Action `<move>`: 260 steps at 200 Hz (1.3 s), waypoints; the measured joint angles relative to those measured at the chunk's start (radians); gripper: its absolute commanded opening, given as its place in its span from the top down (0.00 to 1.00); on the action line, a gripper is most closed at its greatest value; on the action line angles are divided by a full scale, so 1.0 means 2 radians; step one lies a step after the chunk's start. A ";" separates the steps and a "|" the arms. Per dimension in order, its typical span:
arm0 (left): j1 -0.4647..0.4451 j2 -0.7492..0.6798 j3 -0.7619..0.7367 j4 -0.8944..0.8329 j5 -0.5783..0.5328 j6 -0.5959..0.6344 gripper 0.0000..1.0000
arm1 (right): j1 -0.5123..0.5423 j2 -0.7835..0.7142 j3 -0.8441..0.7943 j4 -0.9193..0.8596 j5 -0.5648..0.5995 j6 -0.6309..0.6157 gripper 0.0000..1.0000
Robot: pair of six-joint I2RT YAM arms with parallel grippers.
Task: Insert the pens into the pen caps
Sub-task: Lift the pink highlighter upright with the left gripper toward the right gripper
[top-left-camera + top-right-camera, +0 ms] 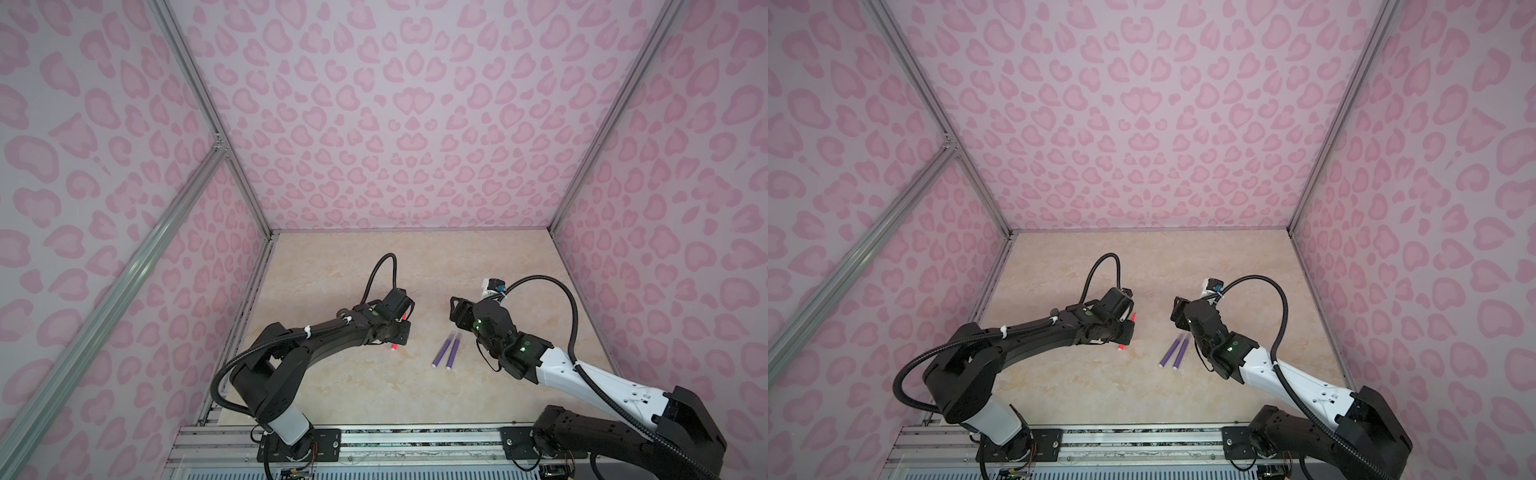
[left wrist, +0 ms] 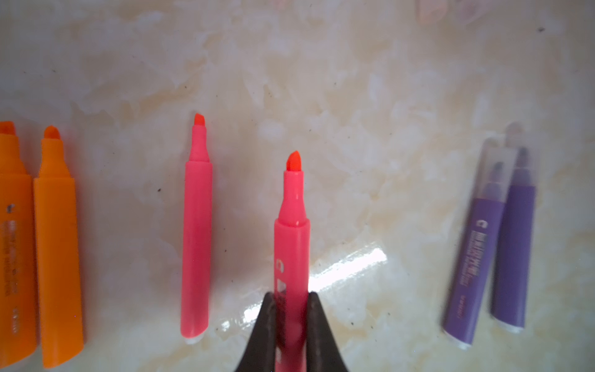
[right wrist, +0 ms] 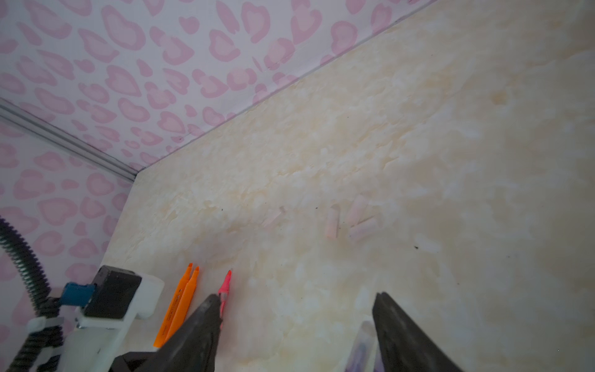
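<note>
Nearest the left wrist camera, the left gripper [image 2: 291, 294] is seen with its two black fingers [image 2: 265, 325] pressed onto the barrel of a pink pen [image 2: 292, 244]. The pen is pinched on its lower half, with the bare tip pointing away. Just beside it on the table [image 2: 354, 96], a second pink pen [image 2: 196, 244] is laid flat and uncapped. Further to that side, two orange pens [image 2: 58, 257] are laid touching each other, also uncapped. On the opposite side two purple pens [image 2: 475, 264] are laid side by side, each with a clear cap [image 2: 495, 167] fitted over its tip.

In both top views the orange pens and the second pink pen are hidden beneath the left arm [image 1: 332, 330]. Only the purple pair and the two ends of the pinched pen are shown there.

The right gripper [image 3: 297, 294] is held over the table with its fingers [image 3: 405, 335] spread wide and nothing between them. Part of a pink pen is covered by one finger in the right wrist view; which of the two pens it is cannot be told. A capped purple tip is caught just beside the other finger.

Farther out, loose caps [image 3: 355, 212] are laid on the marbled surface, pale and faint. Three are grouped close together, and what seems to be a fourth is set apart. Beyond them the table is bounded by a pink-patterned wall [image 3: 161, 48].
</note>
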 measured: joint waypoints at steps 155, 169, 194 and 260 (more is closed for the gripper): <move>-0.040 -0.215 -0.119 0.143 0.050 0.042 0.96 | 0.104 0.124 0.060 0.124 -0.026 0.005 0.51; -0.041 -0.212 -0.118 0.145 0.050 0.043 0.96 | 0.104 0.122 0.060 0.125 -0.027 0.005 0.57; -0.041 -0.200 -0.114 0.148 0.054 0.044 0.96 | 0.105 0.121 0.060 0.124 -0.029 0.005 0.67; -0.043 -0.186 -0.108 0.148 0.058 0.046 0.97 | 0.104 0.126 0.064 0.121 -0.030 0.005 0.79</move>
